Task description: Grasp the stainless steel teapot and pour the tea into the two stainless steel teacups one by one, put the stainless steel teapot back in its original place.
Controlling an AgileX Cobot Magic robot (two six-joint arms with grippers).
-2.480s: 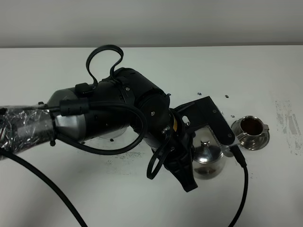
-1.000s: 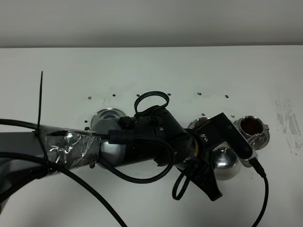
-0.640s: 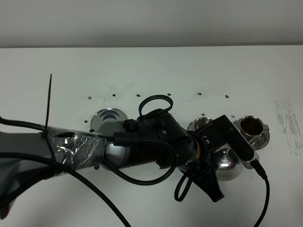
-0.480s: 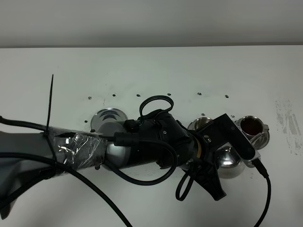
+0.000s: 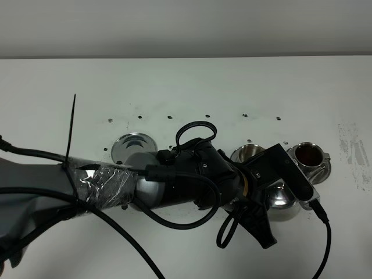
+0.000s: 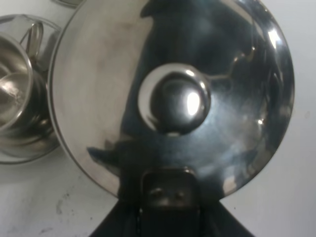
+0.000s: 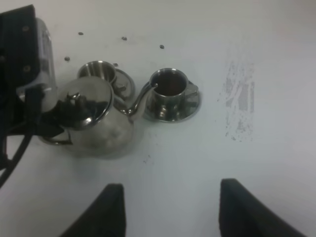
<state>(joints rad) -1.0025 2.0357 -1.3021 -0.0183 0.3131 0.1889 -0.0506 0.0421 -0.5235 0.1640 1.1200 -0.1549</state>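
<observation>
The full teacup (image 5: 307, 154) sits on its saucer (image 5: 318, 172) at the right of the high view. It has dark brown tea (image 7: 169, 87) in it. The empty teacup (image 5: 246, 153) stands just left of it on its own saucer (image 7: 126, 84), shiny inside. The teapot (image 5: 283, 201) is just below the two cups, between them, with its lid on. In the right wrist view its thin spout (image 7: 139, 102) reaches up to the rim of the full teacup. I cannot tell if the pot rests on the table. The round coaster (image 5: 132, 143) lies bare, left of the middle, well apart from the pot.

The left gripper (image 6: 169, 219) is closed tight on the teapot's handle. The right gripper (image 7: 173, 210) holds nothing, and its two fingers stand wide apart.

The table (image 5: 232, 87) is white, with small dark dots (image 5: 168, 117) and a grey scuff (image 5: 353, 152) at the far right. A plain grey wall (image 5: 186, 26) fills the top of the frame.

A few seconds ago the left arm (image 5: 174, 189) was up higher and hid the coaster and the empty teacup. The teapot was more to the left then. The tea was already in the full teacup.
</observation>
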